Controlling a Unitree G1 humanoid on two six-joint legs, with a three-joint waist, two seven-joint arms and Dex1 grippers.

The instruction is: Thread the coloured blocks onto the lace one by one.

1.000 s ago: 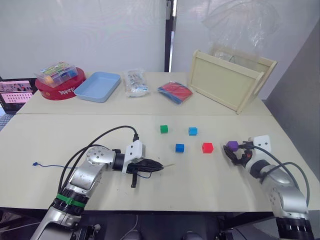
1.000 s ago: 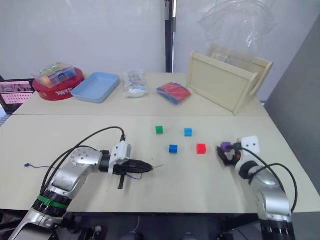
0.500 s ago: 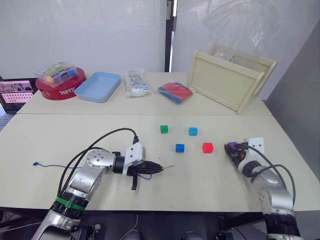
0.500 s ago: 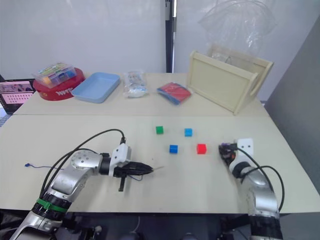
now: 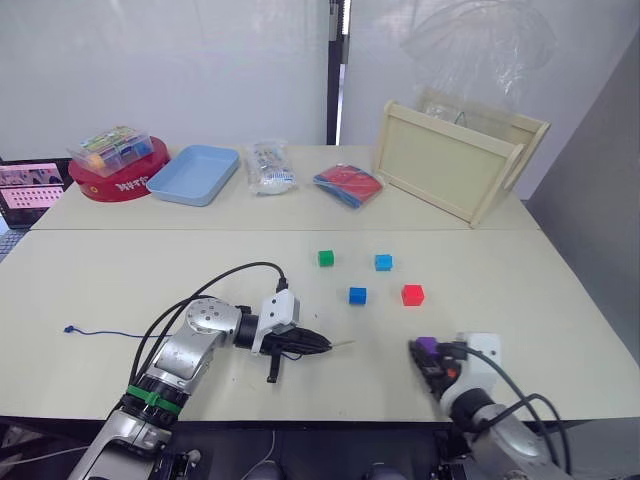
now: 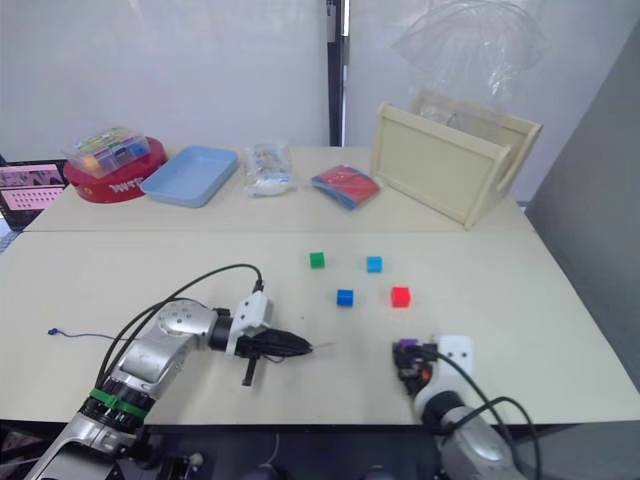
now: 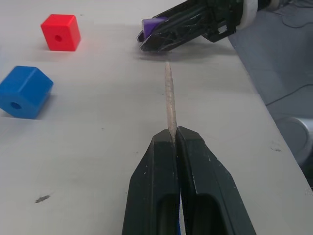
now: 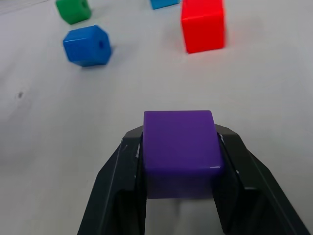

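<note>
The right tool (image 5: 428,352) had carried the clamped purple block (image 5: 426,345) inward toward 7 o'clock, nearer the lace's tip (image 7: 168,95), pinched in the closed left tool (image 7: 175,142) above the surface (image 5: 500,270).

1. Both head eyes look forward and down over the table (image 5: 120,270).
2. Each wrist camera sits close, looking along its own fingers.
3. Both wrist views share the red cube (image 7: 60,32).
</note>
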